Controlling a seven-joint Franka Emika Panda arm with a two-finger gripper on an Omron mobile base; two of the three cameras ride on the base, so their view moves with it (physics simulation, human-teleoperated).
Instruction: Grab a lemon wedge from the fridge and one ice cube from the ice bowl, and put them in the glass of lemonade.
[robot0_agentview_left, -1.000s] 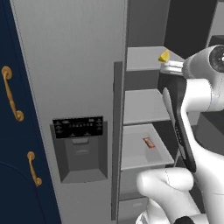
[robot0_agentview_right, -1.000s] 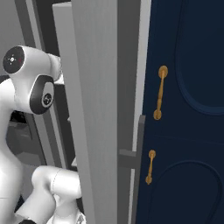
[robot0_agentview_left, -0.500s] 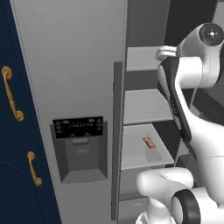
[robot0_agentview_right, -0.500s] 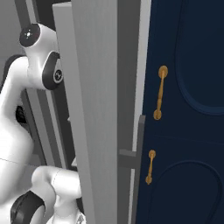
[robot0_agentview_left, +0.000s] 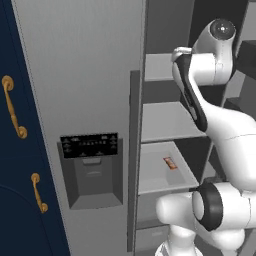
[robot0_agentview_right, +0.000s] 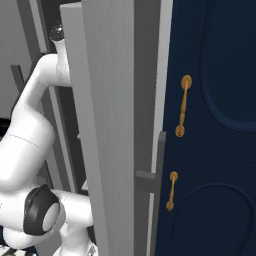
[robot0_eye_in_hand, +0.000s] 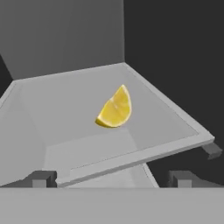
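In the hand view the lemon wedge (robot0_eye_in_hand: 114, 108), a small bright yellow piece, lies on a grey fridge shelf (robot0_eye_in_hand: 57, 105), beyond my gripper (robot0_eye_in_hand: 113, 179). The two dark fingertips (robot0_eye_in_hand: 43, 178) stand wide apart with nothing between them, so the gripper is open and short of the wedge. The grey fridge (robot0_agentview_left: 85, 75) has its right door swung open (robot0_agentview_right: 110, 100). My white arm (robot0_agentview_left: 210, 55) reaches in at the upper shelf (robot0_agentview_left: 156, 67) and hides the wedge in the left base view. The glass of lemonade and the ice bowl are out of view.
A dark dispenser panel (robot0_agentview_left: 90, 145) and a vertical bar handle (robot0_agentview_left: 134, 150) sit on the shut left door. A small orange-brown packet (robot0_agentview_left: 170, 163) lies on a lower shelf. Navy cabinets with gold handles (robot0_agentview_left: 12, 107) (robot0_agentview_right: 182, 105) flank the fridge.
The arm has lifted and swung into the fridge toward the upper shelf, and it now covers the lemon wedge in the left base view.
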